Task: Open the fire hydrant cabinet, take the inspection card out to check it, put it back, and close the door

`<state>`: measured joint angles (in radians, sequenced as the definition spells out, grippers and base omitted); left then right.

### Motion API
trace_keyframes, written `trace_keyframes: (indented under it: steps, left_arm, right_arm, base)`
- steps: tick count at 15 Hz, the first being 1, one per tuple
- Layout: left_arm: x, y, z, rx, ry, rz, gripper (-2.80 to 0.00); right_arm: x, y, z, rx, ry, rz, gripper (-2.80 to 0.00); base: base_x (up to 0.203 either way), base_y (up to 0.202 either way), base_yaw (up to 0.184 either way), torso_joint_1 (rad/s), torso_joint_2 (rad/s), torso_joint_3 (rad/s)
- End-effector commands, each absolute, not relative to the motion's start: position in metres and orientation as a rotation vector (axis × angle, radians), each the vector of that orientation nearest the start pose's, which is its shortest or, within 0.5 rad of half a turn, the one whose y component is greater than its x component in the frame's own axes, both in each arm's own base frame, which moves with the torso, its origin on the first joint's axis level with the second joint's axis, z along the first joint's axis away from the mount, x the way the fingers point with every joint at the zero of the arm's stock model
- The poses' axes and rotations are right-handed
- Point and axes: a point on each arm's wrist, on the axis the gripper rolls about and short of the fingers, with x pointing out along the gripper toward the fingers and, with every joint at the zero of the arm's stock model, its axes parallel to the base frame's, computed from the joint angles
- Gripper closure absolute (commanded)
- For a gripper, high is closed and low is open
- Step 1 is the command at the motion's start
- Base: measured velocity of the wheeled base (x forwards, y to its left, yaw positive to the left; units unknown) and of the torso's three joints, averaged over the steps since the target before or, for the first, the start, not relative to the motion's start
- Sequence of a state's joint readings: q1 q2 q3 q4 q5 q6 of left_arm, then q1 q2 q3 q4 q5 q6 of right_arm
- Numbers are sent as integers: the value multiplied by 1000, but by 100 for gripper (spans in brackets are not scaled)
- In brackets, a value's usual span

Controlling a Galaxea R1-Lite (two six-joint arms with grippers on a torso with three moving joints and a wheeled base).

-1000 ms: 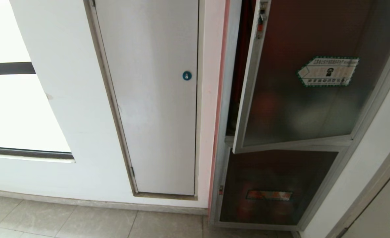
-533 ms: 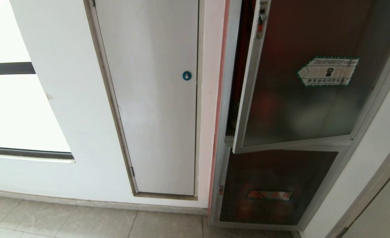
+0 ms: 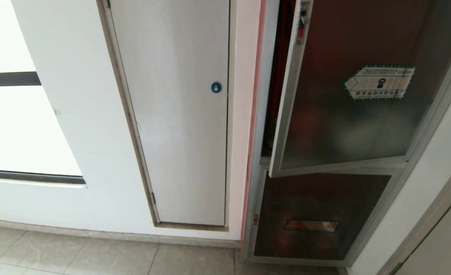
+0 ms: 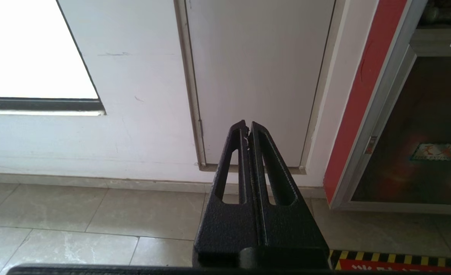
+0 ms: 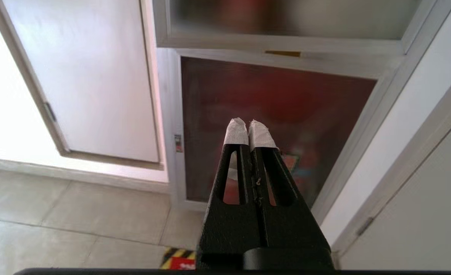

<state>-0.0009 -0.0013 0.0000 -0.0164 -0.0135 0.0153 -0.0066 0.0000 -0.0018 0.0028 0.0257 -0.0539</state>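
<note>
The door (image 3: 355,95) of the fire hydrant cabinet (image 3: 257,152) stands ajar, its latch edge swung out from the silver frame so that a narrow red strip of the interior shows in the gap. A red latch (image 3: 301,26) sits near the top of that edge. On the tinted glass is a green-and-white hexagonal sticker (image 3: 380,82); its print is too fine to read. The inspection card cannot be made out anywhere; the interior behind the glass is only a red and pale blur.

Below the door, a smaller dark panel (image 3: 317,214) carries a reddish label (image 3: 311,225) whose writing is illegible in the head view and cut off in the left wrist view.

The right gripper (image 5: 249,126) has its taped jaws pressed together on nothing, pointing at the lower panel, below the door's bottom rail and apart from it. The left gripper (image 4: 247,128) also has closed, empty jaws and faces the plain white door (image 3: 175,114) with its blue round lock (image 3: 216,87), left of the cabinet. A yellow-black striped floor marking (image 4: 397,259) is cut off at the frame edge.
</note>
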Motion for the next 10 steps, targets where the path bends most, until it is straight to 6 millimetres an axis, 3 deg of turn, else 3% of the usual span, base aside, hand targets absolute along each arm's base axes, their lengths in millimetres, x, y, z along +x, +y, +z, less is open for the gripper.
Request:
trace_keyframes:
  steps: [1,10]
  left_arm:
    - [-22,0,75,15,-12,-14,0]
    - [-22,0,76,15,-14,-14,0]
  right_arm:
    - [-23,1,75,-41,3,18,0]
    - [-23,0,75,18,0,9,0]
  base:
    - [0,0,0,0,0,0]
    - [0,0,0,0,0,0]
